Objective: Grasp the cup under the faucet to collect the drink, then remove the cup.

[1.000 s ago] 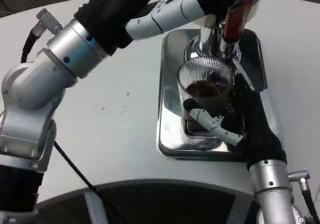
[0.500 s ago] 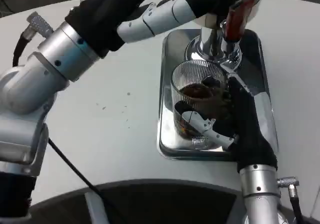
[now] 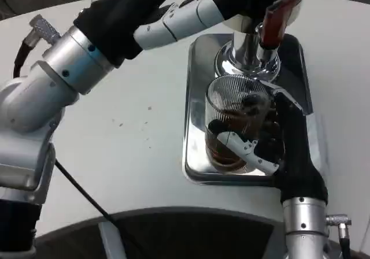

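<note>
Cup (image 3: 234, 120), ribbed glass holding dark drink, stands on the steel tray (image 3: 196, 97) beneath the faucet (image 3: 248, 54); we note the right hand (image 3: 272, 140) wrapped around it for removal. Left hand (image 3: 231, 7) reaches the red lever (image 3: 274, 19); its grip we cannot tell

Brightness: even, fairly bright, soft light from overhead.
Glare: strong highlights on the chrome tray (image 3: 193, 114) and the faucet base (image 3: 245, 59); the silver left forearm (image 3: 52, 80) shines too.
Shadows: faint and soft on the white table (image 3: 133, 137); a dark band along the bottom edge.
Sharpness: slightly soft overall; the ribbed cup (image 3: 234, 123) reads clearly.
Distortion: mild wide-angle curving near the edges.
</note>
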Robot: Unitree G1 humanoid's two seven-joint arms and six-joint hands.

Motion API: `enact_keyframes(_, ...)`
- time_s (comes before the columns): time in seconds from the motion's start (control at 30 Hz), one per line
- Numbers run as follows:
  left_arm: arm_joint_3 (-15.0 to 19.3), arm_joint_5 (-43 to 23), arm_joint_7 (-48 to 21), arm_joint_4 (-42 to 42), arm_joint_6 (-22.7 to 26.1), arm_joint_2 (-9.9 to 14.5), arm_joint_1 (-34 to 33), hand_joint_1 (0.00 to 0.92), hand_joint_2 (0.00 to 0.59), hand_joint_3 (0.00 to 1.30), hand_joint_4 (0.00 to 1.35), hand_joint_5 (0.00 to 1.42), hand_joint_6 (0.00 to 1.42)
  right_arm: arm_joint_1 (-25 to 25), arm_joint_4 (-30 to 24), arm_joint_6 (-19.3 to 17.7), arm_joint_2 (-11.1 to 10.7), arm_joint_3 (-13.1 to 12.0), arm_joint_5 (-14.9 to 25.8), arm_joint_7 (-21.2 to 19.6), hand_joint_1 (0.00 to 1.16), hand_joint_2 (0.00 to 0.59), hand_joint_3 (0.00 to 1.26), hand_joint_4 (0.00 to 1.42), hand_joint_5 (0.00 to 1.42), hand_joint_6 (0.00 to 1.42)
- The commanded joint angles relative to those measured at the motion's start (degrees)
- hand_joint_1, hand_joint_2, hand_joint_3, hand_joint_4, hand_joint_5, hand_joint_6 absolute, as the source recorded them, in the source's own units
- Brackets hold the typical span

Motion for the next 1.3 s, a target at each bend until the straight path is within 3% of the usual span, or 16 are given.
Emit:
enact_keyframes(0.03, -0.3, -0.8, -0.7, -0.4, -0.1, 0.5, 0.6, 0.000, 0.138, 0.35, 0.39, 0.38, 0.36, 1.3, 0.4, -1.7, 0.6, -0.4, 0.2, -1.1, 0.73, 0.256, 0.48, 0.60, 0.67, 0.43)
enact_keyframes(0.37, -0.1, -0.8, -0.6, -0.7, -0.3, 0.6, 0.8, 0.000, 0.138, 0.35, 0.40, 0.38, 0.36, 1.8, -0.7, -3.2, 0.2, -0.9, -0.4, -2.3, 0.73, 0.256, 0.55, 0.66, 0.74, 0.50)
enact_keyframes(0.67, 0.5, -1.1, -0.4, -1.1, -0.6, 0.7, 0.7, 0.000, 0.138, 0.35, 0.40, 0.38, 0.36, 4.1, -4.5, -4.9, -1.1, -1.8, -0.8, -2.5, 0.78, 0.226, 0.65, 0.78, 0.93, 0.74)
enact_keyframes(1.03, 1.8, -1.1, 0.9, -2.5, -0.5, 0.6, 1.1, 0.000, 0.138, 0.35, 0.39, 0.38, 0.36, 7.7, -9.6, -5.6, -3.1, -3.7, 1.0, -0.2, 0.80, 0.202, 0.74, 0.87, 1.10, 0.95)
enact_keyframes(1.3, 4.0, -1.3, 2.1, -5.3, 0.5, 1.2, 2.9, 0.000, 0.138, 0.35, 0.38, 0.38, 0.37, 11.5, -14.6, -5.4, -4.3, -5.4, 3.0, 3.3, 0.89, 0.153, 0.74, 0.87, 1.10, 1.01)
